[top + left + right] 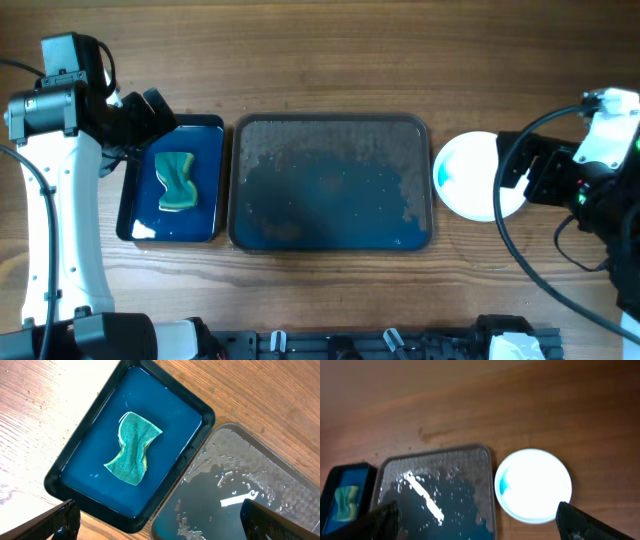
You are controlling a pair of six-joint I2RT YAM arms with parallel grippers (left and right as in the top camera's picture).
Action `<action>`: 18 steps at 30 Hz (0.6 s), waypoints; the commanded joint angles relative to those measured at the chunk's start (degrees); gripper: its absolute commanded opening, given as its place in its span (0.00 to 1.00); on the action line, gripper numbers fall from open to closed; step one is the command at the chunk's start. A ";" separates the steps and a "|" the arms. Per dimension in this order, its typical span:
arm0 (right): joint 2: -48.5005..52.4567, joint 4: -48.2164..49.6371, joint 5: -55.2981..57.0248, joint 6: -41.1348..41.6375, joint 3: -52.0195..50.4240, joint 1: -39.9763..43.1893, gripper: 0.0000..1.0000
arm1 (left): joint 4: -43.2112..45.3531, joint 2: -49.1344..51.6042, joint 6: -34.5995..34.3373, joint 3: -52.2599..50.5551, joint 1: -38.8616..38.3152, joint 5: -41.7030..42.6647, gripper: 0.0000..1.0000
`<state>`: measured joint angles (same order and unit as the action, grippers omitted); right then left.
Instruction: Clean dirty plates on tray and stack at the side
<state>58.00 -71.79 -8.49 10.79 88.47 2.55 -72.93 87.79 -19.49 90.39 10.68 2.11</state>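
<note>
White plate sits on the tabletop, just right of the wet tray! Left jaws gape wide over a corner of the sponge basin. Right jaws are wide beside the plate, and both are empty.

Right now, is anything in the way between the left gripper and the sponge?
No, nothing visible. The left gripper hangs open above the small tray, and the sponge lies alone in it, uncovered.

large tray top unobstructed | small tray just beside, left | plate just right | bare wood beyond
</note>
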 commanded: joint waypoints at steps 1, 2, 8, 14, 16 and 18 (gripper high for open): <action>1.64 0.42 1.75 -0.37 0.98 -0.17 1.00 | 0.02 0.35 -0.90 0.07 -0.07 1.07 1.00; 2.19 1.05 2.12 -0.50 0.98 -0.17 1.00 | 0.02 0.35 -0.90 0.07 -0.07 1.07 1.00; 0.81 13.66 4.22 -1.60 -4.76 -0.46 1.00 | 0.02 0.35 -0.90 0.07 -0.07 1.07 1.00; -20.33 48.94 2.89 -1.57 -39.74 -0.87 1.00 | 0.02 0.35 -0.90 0.07 -0.07 1.07 1.00; -30.14 58.34 2.93 -1.16 -53.09 -0.87 1.00 | 0.02 0.35 -0.90 0.07 -0.07 1.07 1.00; -37.53 63.49 3.26 -1.09 -61.83 -0.87 1.00 | 0.02 0.35 -0.90 0.07 -0.07 1.07 1.00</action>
<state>27.49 -12.82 -5.50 9.96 35.24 1.91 -73.08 87.83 -19.70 90.37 10.68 2.94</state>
